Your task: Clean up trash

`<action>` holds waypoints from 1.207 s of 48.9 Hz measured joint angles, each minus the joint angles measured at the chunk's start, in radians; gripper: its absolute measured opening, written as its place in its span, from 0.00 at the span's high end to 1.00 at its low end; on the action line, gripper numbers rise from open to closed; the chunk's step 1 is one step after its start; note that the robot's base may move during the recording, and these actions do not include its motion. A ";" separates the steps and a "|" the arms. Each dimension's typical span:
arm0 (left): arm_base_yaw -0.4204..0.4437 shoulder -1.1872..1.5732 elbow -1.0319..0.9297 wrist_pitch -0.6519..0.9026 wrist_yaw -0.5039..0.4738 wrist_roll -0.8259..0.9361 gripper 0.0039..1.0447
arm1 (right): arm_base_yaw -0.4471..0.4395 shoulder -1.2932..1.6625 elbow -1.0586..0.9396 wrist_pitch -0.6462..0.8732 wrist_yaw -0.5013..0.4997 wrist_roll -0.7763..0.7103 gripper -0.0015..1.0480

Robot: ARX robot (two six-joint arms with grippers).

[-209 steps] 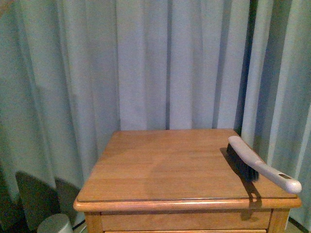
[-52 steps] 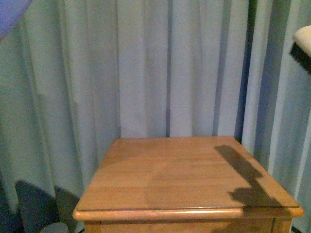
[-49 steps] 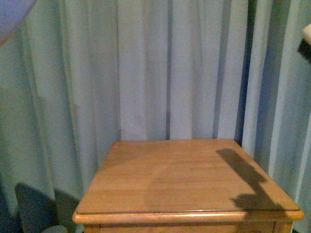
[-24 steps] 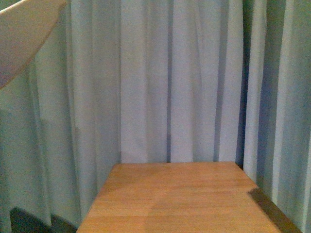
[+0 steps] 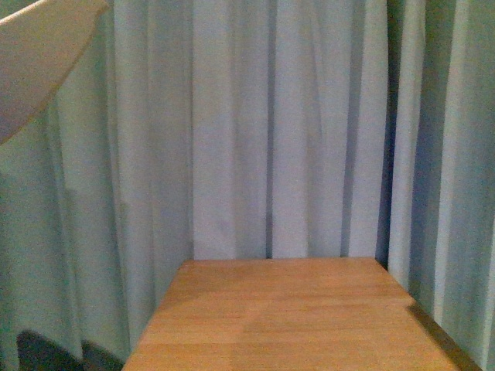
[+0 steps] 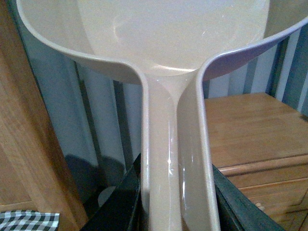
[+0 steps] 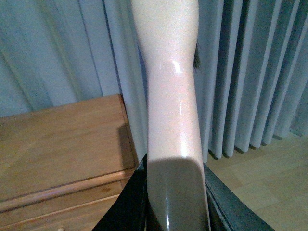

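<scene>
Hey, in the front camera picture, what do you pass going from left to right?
Dustpan, high in the corner → wooden table, low down. The curtain hangs behind both across the whole picture, so it has no place in the order.

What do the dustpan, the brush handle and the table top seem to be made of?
The dustpan looks like smooth, glossy beige plastic: bright highlights run along its moulded walls. The brush handle seems the same glossy plastic, with a sharp glint. The table top looks like varnished wood, with visible grain and board seams.
</scene>
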State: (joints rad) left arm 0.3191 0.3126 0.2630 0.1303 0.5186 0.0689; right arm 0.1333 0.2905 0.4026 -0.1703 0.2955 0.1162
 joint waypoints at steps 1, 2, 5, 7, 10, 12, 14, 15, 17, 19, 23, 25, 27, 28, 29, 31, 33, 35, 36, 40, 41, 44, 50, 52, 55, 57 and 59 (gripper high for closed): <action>0.000 0.000 0.000 0.000 0.001 0.000 0.75 | 0.000 0.000 0.000 0.000 0.001 0.000 0.80; 0.000 0.000 0.000 0.000 0.003 0.000 0.75 | -0.001 -0.001 0.000 0.000 0.003 0.001 0.80; 0.000 0.000 0.000 0.000 0.009 0.000 0.75 | -0.002 -0.003 0.000 0.000 0.009 0.003 0.80; 0.000 0.000 0.000 0.000 0.008 0.000 0.75 | -0.002 -0.003 0.000 0.000 0.009 0.004 0.80; 0.000 -0.001 0.000 0.000 0.004 0.000 0.75 | -0.002 -0.003 0.000 0.000 0.005 0.004 0.81; 0.000 0.000 0.000 0.000 0.002 0.000 0.75 | -0.002 -0.002 0.000 -0.001 0.002 0.004 0.81; 0.000 0.000 -0.001 0.000 0.001 -0.001 0.75 | -0.001 -0.002 0.000 -0.001 -0.003 0.004 0.81; 0.000 -0.003 -0.001 0.000 0.001 -0.002 0.75 | -0.001 -0.003 0.000 -0.001 -0.004 0.003 0.81; 0.000 -0.003 -0.001 0.000 -0.002 -0.002 0.75 | -0.001 -0.001 -0.001 -0.001 -0.004 0.004 0.81; 0.002 -0.003 -0.003 0.000 -0.005 -0.003 0.75 | -0.001 0.000 -0.001 -0.001 -0.005 0.003 0.81; 0.002 -0.004 -0.003 0.000 -0.002 -0.003 0.75 | -0.001 -0.003 -0.001 -0.001 0.000 0.004 0.81; 0.002 -0.003 -0.003 0.000 -0.001 -0.003 0.75 | -0.001 -0.002 -0.001 -0.001 0.000 0.004 0.81; 0.002 -0.004 -0.003 0.000 -0.001 -0.003 0.75 | -0.001 -0.003 -0.001 -0.001 0.000 0.004 0.81; 0.002 -0.005 -0.003 0.000 -0.001 -0.003 0.75 | -0.001 -0.003 -0.001 -0.001 0.000 0.004 0.81; 0.002 -0.005 -0.003 0.000 -0.001 -0.003 0.75 | -0.001 -0.003 -0.001 -0.001 0.000 0.004 0.81; 0.002 -0.005 -0.003 0.000 -0.001 -0.003 0.75 | -0.001 -0.002 -0.002 -0.001 -0.001 0.003 0.81; 0.002 -0.003 -0.003 0.000 -0.002 -0.003 0.75 | -0.001 -0.002 -0.001 -0.001 0.000 0.004 0.81; 0.002 -0.003 -0.003 0.000 -0.002 -0.003 0.75 | -0.001 -0.002 -0.001 -0.001 -0.003 0.004 0.81; 0.002 -0.003 -0.003 0.000 -0.002 -0.003 0.75 | -0.001 -0.003 -0.001 -0.001 -0.002 0.004 0.81; 0.002 -0.005 -0.003 0.000 -0.002 -0.003 0.75 | -0.001 -0.002 -0.002 -0.001 -0.003 0.004 0.81; 0.002 -0.005 -0.003 0.000 -0.002 -0.003 0.75 | -0.001 -0.002 -0.002 -0.001 -0.004 0.004 0.81; 0.002 -0.005 -0.004 0.000 0.001 -0.003 0.75 | -0.001 -0.003 -0.002 -0.001 0.000 0.004 0.81; 0.002 -0.004 -0.009 -0.001 0.002 -0.003 0.75 | -0.001 -0.002 -0.002 -0.002 0.000 0.004 0.81; 0.002 -0.006 -0.009 0.000 -0.003 -0.003 0.75 | -0.001 -0.005 -0.002 -0.001 0.000 0.004 0.81; 0.004 -0.004 -0.011 -0.001 -0.002 -0.005 0.75 | -0.002 -0.003 -0.001 -0.001 -0.005 0.003 0.81; 0.004 -0.004 -0.011 -0.003 0.000 -0.004 0.75 | -0.001 -0.003 -0.001 -0.002 -0.008 0.004 0.81; 0.004 -0.004 -0.011 -0.003 -0.006 -0.006 0.75 | -0.001 -0.004 0.000 -0.002 -0.005 0.004 0.81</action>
State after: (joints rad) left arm 0.3233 0.3084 0.2516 0.1276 0.5125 0.0631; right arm 0.1326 0.2863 0.4023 -0.1719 0.2909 0.1200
